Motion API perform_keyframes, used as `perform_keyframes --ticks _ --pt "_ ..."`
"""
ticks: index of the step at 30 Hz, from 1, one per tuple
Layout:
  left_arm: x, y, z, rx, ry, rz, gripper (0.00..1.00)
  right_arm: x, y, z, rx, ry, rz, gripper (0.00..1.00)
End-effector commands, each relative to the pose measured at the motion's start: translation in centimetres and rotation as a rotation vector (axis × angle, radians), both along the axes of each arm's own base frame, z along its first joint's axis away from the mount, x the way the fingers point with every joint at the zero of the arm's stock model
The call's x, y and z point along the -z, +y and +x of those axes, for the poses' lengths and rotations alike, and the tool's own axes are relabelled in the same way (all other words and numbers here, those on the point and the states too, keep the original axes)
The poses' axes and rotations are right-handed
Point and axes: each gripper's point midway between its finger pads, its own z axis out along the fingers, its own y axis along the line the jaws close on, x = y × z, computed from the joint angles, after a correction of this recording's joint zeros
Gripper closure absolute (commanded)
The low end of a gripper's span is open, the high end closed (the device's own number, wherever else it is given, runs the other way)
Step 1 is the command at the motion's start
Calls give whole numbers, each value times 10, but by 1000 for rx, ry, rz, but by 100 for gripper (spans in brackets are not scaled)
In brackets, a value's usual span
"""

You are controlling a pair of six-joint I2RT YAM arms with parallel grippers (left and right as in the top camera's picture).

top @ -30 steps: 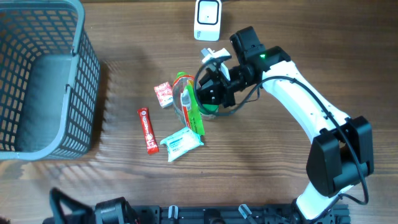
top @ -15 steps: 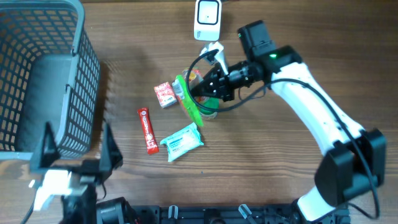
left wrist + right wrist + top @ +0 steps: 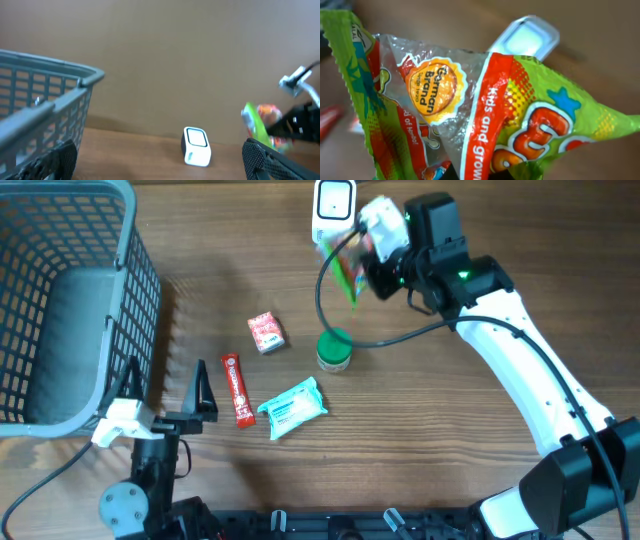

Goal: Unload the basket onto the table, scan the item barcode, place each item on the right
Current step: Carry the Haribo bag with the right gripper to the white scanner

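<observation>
Holding the snack bag point(image 3: 346, 268) clamped in my right pincer point(image 3: 358, 252) — carried above the counter point(image 3: 420, 420) toward the scanner point(image 3: 333, 210) since before; left pincer point(image 3: 165, 402) — spread wide.

On the green snack bag point(image 3: 540, 125), in the right wrist view, we read "German Brand" in dark brown on an orange badge point(image 3: 431, 89); a smaller line beside it is too fine to make out. Along a red band point(image 3: 489, 102) runs "Kids and grown", cut off at the picture's edge. From overhead, the print on the red stick point(image 3: 235, 388) and the teal packet point(image 3: 292, 407) is too small to read.
</observation>
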Motion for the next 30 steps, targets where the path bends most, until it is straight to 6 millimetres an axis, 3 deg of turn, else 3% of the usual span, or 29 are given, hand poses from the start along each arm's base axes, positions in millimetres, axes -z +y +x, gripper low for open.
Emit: perform_keyframes --ticks 1,6,12,15,18,25,30 --pt "16 -3 4 26 27 -21 0 -15 -38 39 244 -144 -102 96" --pt "36 -6 8 49 68 -25 0 -10 -49 79 358 -282 -184 96" --pt "55 -6 12 55 106 -33 0 0 -35 123 370 -408 -389 96" --pt "76 -5 16 52 150 -41 0 8 -27 142 379 -427 -479 96" --pt "80 -4 17 45 169 -44 0 13 -19 150 357 -436 -504 96" --pt "69 -4 16 47 125 -33 0 19 -19 159 373 -467 -533 96" --pt "79 -3 18 45 163 -43 0 35 -13 161 325 -461 -596 96"
